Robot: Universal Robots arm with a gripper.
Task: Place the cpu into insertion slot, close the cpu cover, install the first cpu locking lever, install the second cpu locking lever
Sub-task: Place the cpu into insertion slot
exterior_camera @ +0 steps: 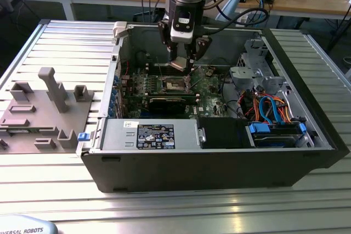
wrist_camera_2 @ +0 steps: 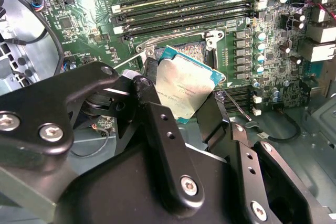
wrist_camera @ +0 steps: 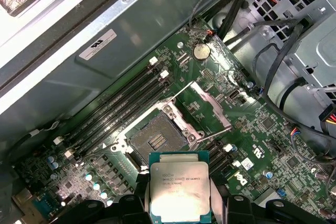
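My gripper (exterior_camera: 181, 65) is shut on the cpu (wrist_camera: 179, 184), a flat square chip with a silvery top and a teal edge. Black fingers (wrist_camera_2: 152, 114) clamp two opposite sides of the cpu (wrist_camera_2: 184, 90). It hangs, slightly tilted, a little above the insertion slot (wrist_camera: 156, 141), the dark square socket with a metal rim on the green board. In the exterior view the cpu (exterior_camera: 180, 64) is just above the slot (exterior_camera: 174, 85). The cpu cover (wrist_camera: 210, 104) stands swung open beside the slot. A thin wire locking lever (wrist_camera: 215, 133) is lifted up next to it.
The board lies inside an open computer case (exterior_camera: 219, 163) on a ribbed metal table. Long black memory slots (wrist_camera: 121, 103) run beside the socket. A drive cage with blue and orange cables (exterior_camera: 269, 108) fills the exterior view's right. A grey fixture (exterior_camera: 49, 108) stands at the left.
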